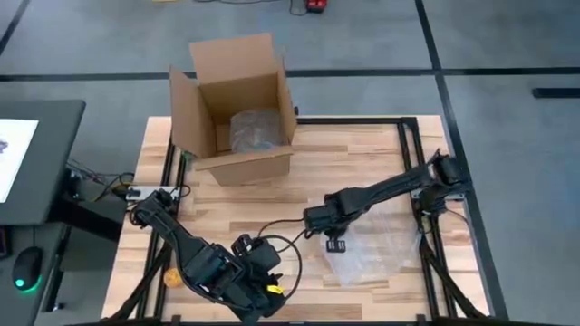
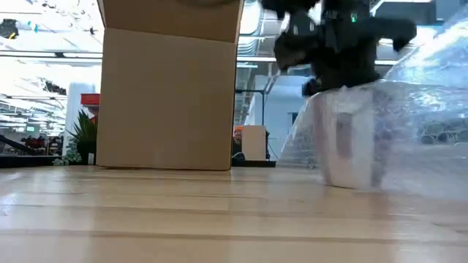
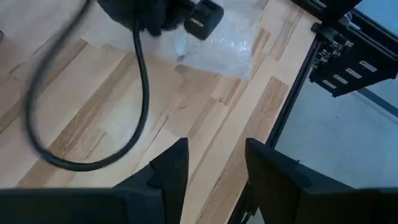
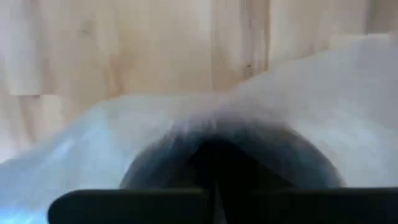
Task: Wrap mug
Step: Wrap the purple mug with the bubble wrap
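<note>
the right gripper (image 1: 336, 243) hangs directly over the upright mug (image 2: 349, 139) on the bubble wrap (image 1: 376, 246) at the table's (image 1: 362, 149) right; its finger state is unclear. left gripper (image 3: 214, 171), spread, waits farther off.

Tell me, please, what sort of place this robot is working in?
Probably a robotics lab or test bay inside a large open hall. A wooden table in a black frame stands on a grey floor marked with tape lines, and the low view shows high ceiling lights and pipework behind the cardboard box.
</note>
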Robot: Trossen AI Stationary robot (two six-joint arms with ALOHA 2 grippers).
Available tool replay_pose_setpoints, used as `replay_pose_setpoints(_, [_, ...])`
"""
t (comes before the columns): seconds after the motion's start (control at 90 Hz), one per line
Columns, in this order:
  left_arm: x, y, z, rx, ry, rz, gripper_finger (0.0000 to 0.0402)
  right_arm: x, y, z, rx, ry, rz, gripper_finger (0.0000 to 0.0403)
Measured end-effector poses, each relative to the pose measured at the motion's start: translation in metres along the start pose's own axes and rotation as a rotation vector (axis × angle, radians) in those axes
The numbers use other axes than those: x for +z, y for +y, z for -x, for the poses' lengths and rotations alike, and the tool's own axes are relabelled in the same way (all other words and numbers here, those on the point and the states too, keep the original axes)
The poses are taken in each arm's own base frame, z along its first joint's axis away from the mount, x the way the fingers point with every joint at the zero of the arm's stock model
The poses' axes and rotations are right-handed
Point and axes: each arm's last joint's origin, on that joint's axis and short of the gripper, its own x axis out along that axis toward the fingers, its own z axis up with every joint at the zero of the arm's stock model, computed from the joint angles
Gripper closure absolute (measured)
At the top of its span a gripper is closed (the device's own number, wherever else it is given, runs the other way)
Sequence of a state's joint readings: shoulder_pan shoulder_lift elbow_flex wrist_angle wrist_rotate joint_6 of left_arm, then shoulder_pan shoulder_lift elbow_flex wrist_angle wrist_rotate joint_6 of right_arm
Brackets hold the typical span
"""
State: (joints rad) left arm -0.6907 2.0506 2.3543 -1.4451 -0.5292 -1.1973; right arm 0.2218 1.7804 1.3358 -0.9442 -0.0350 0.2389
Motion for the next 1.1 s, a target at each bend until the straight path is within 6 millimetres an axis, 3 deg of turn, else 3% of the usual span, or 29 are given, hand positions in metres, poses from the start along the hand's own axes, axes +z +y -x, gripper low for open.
replay_pose_setpoints(0.322, [0.0, 0.0, 0.0, 0.0, 0.0, 0.003, 0.0263, -0.021, -0.004, 0.051, 0.013, -0.062, -0.057, 0.0402])
replay_pose_setpoints(0.456, [0.0, 0.0, 0.0, 0.0, 0.0, 0.003, 0.0263, -0.023, -0.01, 0.06, 0.028, -0.103, -0.215, 0.0403])
replay_pose_setpoints(0.589, [0.0, 0.0, 0.0, 0.001, -0.001, 0.005, 0.0263, -0.027, -0.019, 0.043, 0.056, -0.062, -0.432, 0.0403])
replay_pose_setpoints(0.733, [0.001, 0.0, 0.0, 0.003, -0.006, 0.007, 0.0263, -0.026, -0.018, 0.026, 0.1, -0.113, -0.547, 0.0403])
replay_pose_setpoints(0.889, [0.002, 0.001, -0.001, 0.009, -0.02, 0.008, 0.0263, -0.023, -0.016, 0.01, 0.102, -0.106, -0.585, 0.0403])
replay_pose_setpoints(1.1, [0.004, 0.002, -0.002, 0.012, -0.023, 0.003, 0.0263, -0.02, -0.005, -0.03, 0.043, 0.012, -0.546, 0.0403])
